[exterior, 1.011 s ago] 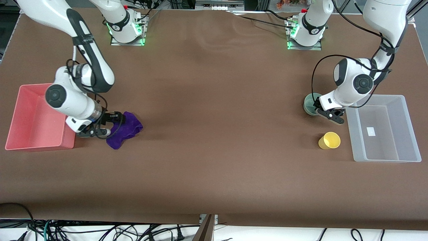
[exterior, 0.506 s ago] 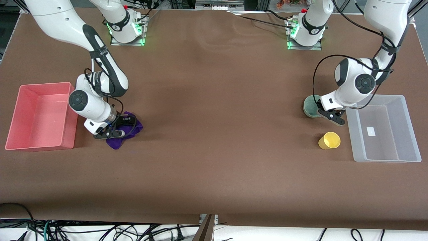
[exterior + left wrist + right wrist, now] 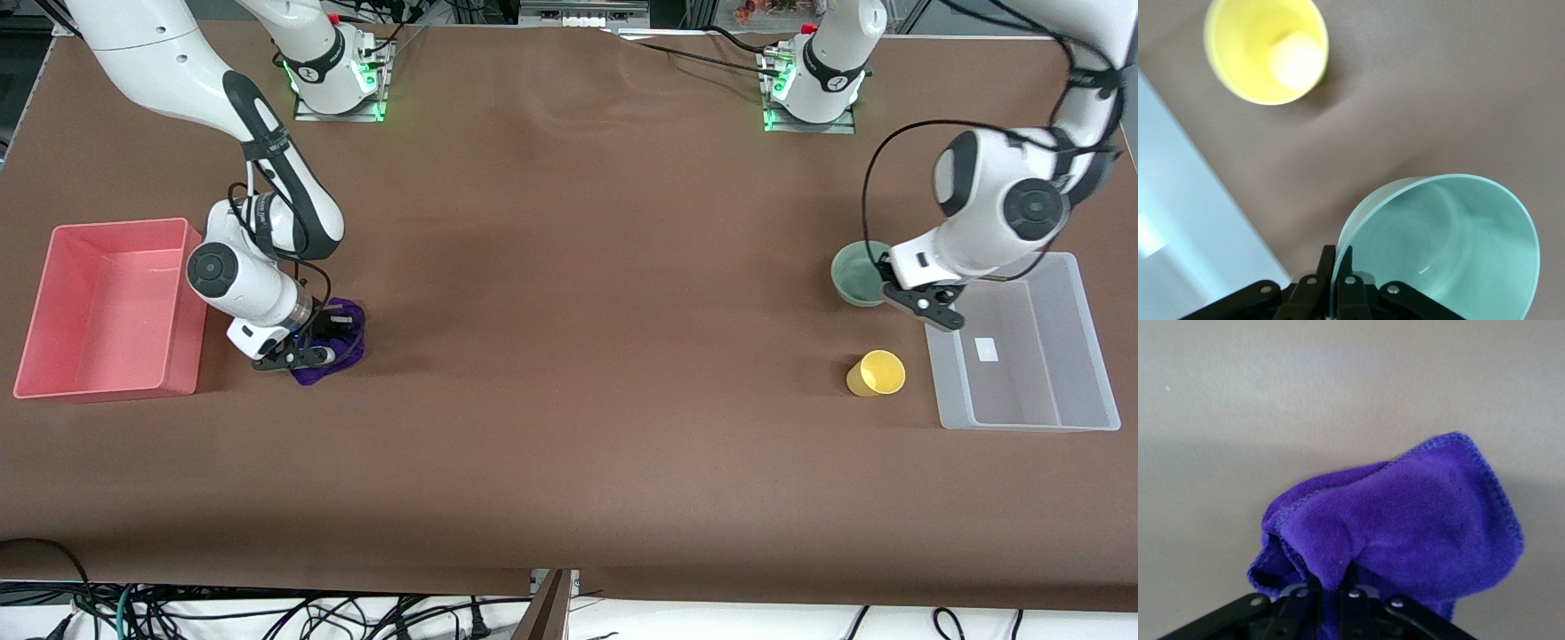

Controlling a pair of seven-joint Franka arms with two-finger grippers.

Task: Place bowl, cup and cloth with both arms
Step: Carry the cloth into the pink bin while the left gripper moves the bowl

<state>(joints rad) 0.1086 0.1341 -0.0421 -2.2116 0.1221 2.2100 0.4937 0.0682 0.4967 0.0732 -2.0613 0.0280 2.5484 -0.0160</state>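
Front view: the left arm carries a load toward its bin, the right is still down at the table.
Your left gripper (image 3: 898, 292) pinches the bowl (image 3: 859, 273) by its rim beside the clear bin (image 3: 1098, 356); keep it level and clear of the cup (image 3: 876, 373). Your right gripper (image 3: 307, 342) is clamped on the cloth (image 3: 342, 342); lift so the cloth clears the red bin (image 3: 182, 302) wall.

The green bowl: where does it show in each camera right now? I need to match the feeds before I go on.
Front view: the bowl is held by its rim in the left gripper, beside the clear bin.
Left wrist view: the bowl fills the lower part, its rim pinched between the fingers.
Right wrist view: not in it; only the cloth.
Shared landmark: the yellow cup, also at.
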